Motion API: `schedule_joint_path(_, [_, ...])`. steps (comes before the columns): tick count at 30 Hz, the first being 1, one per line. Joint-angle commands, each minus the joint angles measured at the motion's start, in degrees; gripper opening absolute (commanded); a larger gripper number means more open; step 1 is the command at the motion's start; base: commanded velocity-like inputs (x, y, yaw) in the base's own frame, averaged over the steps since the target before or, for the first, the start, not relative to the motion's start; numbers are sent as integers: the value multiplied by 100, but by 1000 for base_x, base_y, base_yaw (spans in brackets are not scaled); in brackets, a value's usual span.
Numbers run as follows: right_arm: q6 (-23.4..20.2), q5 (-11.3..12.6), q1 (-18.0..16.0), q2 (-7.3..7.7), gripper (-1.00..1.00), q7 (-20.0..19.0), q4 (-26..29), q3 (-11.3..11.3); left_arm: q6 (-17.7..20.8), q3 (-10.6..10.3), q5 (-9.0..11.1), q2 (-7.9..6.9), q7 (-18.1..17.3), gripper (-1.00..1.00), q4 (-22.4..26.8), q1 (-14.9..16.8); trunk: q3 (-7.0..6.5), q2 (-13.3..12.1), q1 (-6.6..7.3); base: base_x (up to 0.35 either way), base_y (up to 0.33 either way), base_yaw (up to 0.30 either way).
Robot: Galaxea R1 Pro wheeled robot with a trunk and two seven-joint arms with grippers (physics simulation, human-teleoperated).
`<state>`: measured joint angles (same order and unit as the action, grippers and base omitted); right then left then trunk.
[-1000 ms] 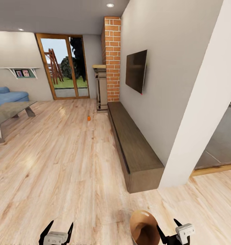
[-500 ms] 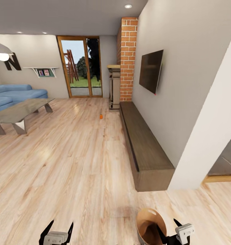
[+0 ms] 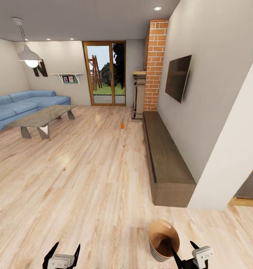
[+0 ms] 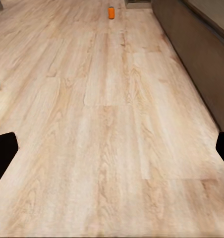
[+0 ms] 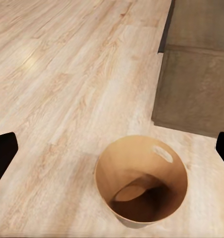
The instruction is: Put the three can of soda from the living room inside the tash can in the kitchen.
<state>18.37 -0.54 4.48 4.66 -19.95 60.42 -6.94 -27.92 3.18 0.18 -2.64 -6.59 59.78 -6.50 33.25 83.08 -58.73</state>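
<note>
Copper-brown trash can (image 3: 163, 240), upright, lidless, empty.

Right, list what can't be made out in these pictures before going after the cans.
- Orange can: too small and far in the head view, and blurry in the left wrist view, to tell its label or top.
- Bin: its base is partly hidden by the right gripper in the head view.
- Floor behind the coffee table and sofa: blocked by them in the head view.
</note>
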Motion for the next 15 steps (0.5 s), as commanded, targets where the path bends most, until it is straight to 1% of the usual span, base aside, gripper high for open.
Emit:
schedule_joint_path(1, [0,0,0,0,100,0,-1,0,-4,0,0,0,2,100,-2,0,0,0,0,-141,-133,249])
schedule_joint_path(7, [0,1,0,0,100,0,-3,0,-17,1,0,0,0,100,-3,0,0,0,0,-59,-56,215])
schedule_joint_path(11, [0,0,0,0,100,0,-4,0,-19,1,0,0,-2,100,-2,0,0,0,0,26,-16,96])
schedule_joint_path(15, [0,0,0,0,100,0,-3,0,-20,1,0,0,-2,100,3,0,0,0,0,158,-6,36])
